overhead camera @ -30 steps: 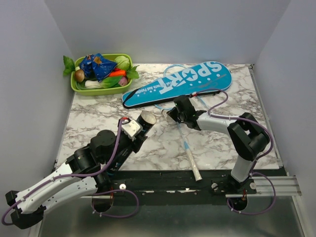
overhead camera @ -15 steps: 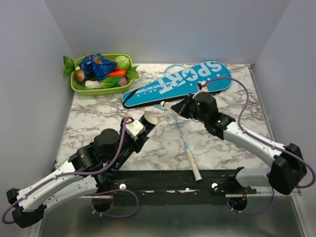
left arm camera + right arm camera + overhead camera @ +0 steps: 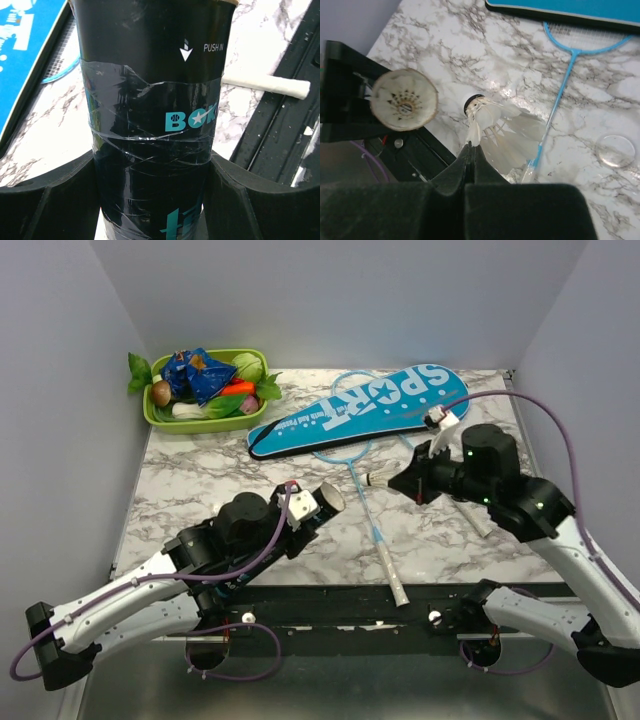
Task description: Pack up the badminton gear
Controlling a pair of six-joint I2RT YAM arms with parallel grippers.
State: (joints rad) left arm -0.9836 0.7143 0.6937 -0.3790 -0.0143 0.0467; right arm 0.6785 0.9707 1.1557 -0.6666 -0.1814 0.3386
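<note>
— What do we have in the left gripper [image 3: 310, 508]?

— We see its two matte black fingers [image 3: 45, 205] clamped on either side of the dark tube [image 3: 150, 100]. The tube is a glossy cylinder banded with crinkled clear tape, and it is tilted with its round mouth toward the right arm.

— And the right gripper [image 3: 470, 149]?

— Its jaws are pressed together on the rim of a white feather shuttlecock [image 3: 502, 131], which hangs above the marble table [image 3: 200, 475] (the cork end points roughly at the tube's mouth, near it but apart).

— Where is the rest, as far as we can tell?

— One thin light-blue racket [image 3: 391, 573] lies on the veined marble with its white butt near the front edge. Its hoop is partly hidden at the edge of the smooth blue cover [image 3: 370, 410] lettered "SPORT". A small clear disc [image 3: 615, 150] lies flat near the shaft.
</note>
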